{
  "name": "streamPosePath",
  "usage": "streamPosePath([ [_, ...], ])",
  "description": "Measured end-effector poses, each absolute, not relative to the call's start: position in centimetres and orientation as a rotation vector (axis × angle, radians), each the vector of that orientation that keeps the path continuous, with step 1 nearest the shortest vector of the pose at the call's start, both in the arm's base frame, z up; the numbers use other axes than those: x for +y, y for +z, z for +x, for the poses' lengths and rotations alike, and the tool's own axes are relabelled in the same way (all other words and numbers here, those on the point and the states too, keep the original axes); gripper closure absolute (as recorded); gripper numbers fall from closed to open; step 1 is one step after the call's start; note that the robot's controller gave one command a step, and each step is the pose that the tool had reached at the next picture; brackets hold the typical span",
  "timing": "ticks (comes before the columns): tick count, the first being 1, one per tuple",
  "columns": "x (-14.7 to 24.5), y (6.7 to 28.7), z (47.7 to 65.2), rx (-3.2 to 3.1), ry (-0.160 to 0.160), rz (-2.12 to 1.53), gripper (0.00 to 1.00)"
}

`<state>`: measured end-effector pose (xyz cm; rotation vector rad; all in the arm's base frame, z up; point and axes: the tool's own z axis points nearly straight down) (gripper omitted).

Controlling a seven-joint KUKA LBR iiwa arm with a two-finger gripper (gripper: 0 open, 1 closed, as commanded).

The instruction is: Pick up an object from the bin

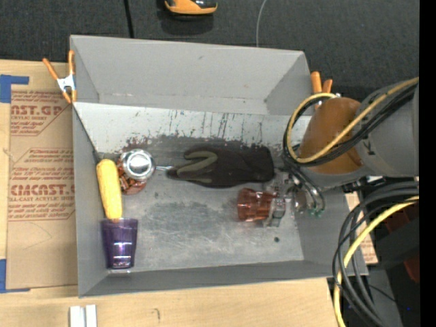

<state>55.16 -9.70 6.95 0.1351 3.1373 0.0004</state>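
Looped cables (294, 125) and the orange cover (330, 138) on the arm's wrist stand nearest the lens, at the right of the bin (191, 73). Below them the gripper (279, 208) is down near the floor, close to the right wall. Just to its left, touching or all but touching it, lies a crumpled red-brown piece (251, 206) of shiny, half-clear stuff — the thing closest to it, and I judge the likeliest pick. It is squat, with no clear long axis, so the coming move turns mainly on its lying leftward of the gripper, toward the bin's middle. Whether the gripper is released or clenched I cannot tell, since the wrist hardware crowds its tip, nor whether any of the piece is inside it. Behind the piece sprawls a dark limp thing (225, 165), its long axis running left to right. Well apart on the left are a silver can (137, 164), a yellow corn-like piece (109, 188) and a purple cup (120, 242).
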Motion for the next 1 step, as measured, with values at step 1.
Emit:
streamPosePath([
  [1, -9.66, 7.5, 54.99, 3.144, 0.002, 0.135, 1.0],
])
